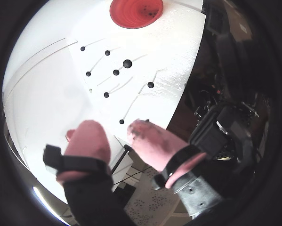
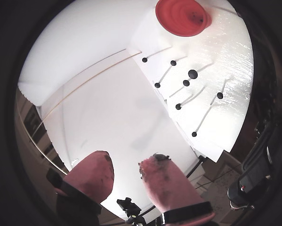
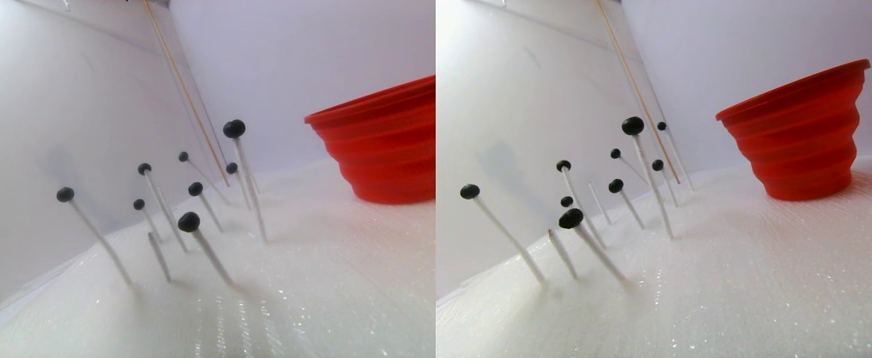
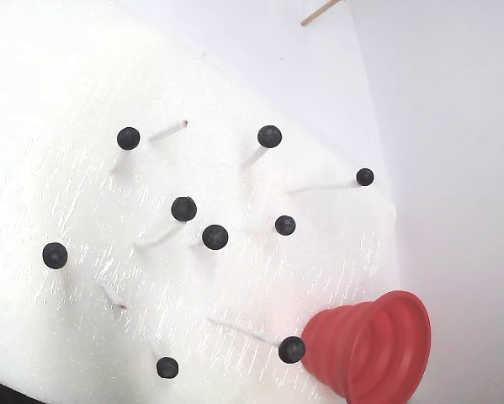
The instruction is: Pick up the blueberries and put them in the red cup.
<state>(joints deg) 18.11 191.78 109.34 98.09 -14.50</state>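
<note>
Several blueberries [image 1: 127, 63] [image 2: 192, 73] [image 3: 233, 128] [image 4: 214, 236] sit on the tips of thin white sticks stuck in a white foam board [image 1: 169, 61] [image 4: 66, 101]. The red cup [image 1: 136, 12] [image 2: 182, 16] [image 3: 383, 149] [image 4: 378, 345] stands at the board's far end in both wrist views, with a few dark specks inside it. My gripper [image 1: 115, 132] [image 2: 126, 162] is open, its pink fingertips [image 1: 86, 141] spread with nothing between them. It hovers well back from the berries, short of the board's near edge.
A few sticks carry no berry [image 3: 158, 253] [image 4: 172, 128]. A thin wooden rod [image 3: 182, 82] leans on the white back wall. Dark equipment [image 1: 225, 122] lies past the board's right edge, and a tripod [image 2: 129, 205] stands below the gripper.
</note>
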